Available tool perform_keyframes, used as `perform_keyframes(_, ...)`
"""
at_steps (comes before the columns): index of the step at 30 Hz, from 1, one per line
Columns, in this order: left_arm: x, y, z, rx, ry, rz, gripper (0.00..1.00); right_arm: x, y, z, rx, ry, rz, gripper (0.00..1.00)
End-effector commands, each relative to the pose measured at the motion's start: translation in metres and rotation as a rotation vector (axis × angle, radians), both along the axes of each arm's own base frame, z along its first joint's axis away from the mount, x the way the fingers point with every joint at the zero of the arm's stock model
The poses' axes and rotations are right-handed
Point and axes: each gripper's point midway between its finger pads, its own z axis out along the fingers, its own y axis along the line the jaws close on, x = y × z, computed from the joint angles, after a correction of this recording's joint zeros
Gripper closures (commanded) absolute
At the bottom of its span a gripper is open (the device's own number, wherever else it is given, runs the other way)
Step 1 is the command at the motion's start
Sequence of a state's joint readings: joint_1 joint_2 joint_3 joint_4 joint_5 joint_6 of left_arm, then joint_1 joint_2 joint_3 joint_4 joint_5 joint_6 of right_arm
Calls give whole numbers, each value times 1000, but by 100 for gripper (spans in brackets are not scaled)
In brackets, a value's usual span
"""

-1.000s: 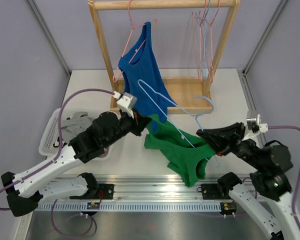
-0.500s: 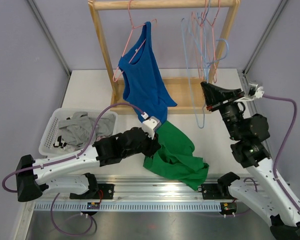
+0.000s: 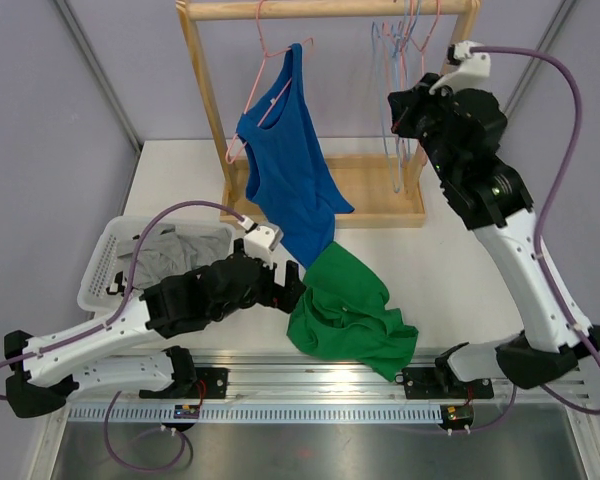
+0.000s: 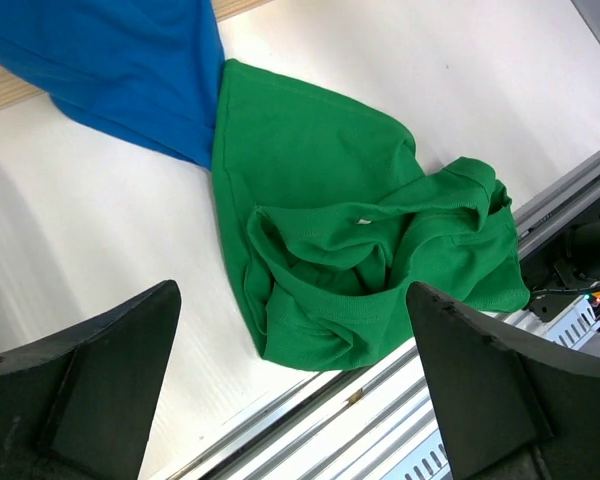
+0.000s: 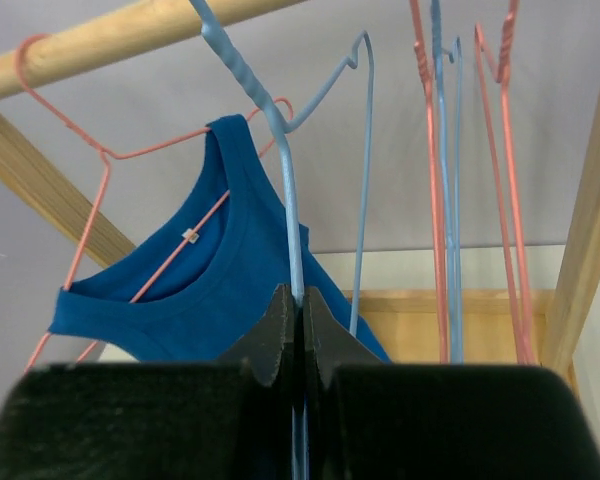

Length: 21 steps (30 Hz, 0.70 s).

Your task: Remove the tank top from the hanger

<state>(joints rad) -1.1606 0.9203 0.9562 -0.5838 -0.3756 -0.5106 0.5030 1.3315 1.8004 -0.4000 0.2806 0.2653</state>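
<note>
Two grippers are showing. The left gripper (image 4: 292, 290) is hovering, fingers wide apart, above the green tank top (image 4: 350, 260), which is lying crumpled on the table (image 4: 100, 250), lower centre. The right gripper (image 5: 298, 295) is clamping a light-blue hanger (image 5: 242, 72) at the wooden rail (image 5: 100, 35), upper right.

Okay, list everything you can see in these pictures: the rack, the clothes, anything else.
wooden rack: one, light wood, back of table
blue tank top: one, on rack
pink hanger: one, carrying blue tank top
green tank top: one, crumpled near front edge
light blue hanger: one, at rack bar
spare hangers: several, pink and blue, rack's right end
basket: one, white, table's left
grey clothes: in basket
table: one, white
left gripper: open, above green tank top
right gripper: shut on light blue hanger
</note>
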Motion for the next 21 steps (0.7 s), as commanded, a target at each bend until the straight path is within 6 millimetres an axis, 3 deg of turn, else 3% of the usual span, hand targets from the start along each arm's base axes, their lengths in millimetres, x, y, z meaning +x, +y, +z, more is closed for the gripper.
perform_keyframes(1,0,16,15,-12,-16,54,1,16,-5,5,-57,30,-60,100)
perform_keyframes(2,-1,19,14,-5,-14,54,1,32,-1,-3,-69,48,-67,100)
perform_keyframes(3,-1,21,14,-4,-13,56,1,36,-1,9,-54,29,-69,100)
perform_keyframes(4,-3,23,14,-6,-12,55,1,57,0,-4,-65,64,-74,100)
perform_keyframes(7,-5,25,16,-13,-9,53,1,74,-3,4,-41,65,-65,100)
perform_keyframes(8,-6,26,16,-15,-11,50,1,91,-3,-9,-48,94,-66,100)
perform_keyframes(11,-6,27,16,-17,-13,57,1,107,-7,-17,-52,118,-81,100)
perform_keyframes(17,-9,9,7,-22,6,21,1,110,-13,-19,-33,130,-61,100)
perform_keyframes(20,-10,-8,3,-24,10,-9,1,98,-9,-26,-25,135,-24,75)
perform_keyframes(21,-11,-14,2,-20,9,-21,1,95,-10,-20,-15,115,-19,71)
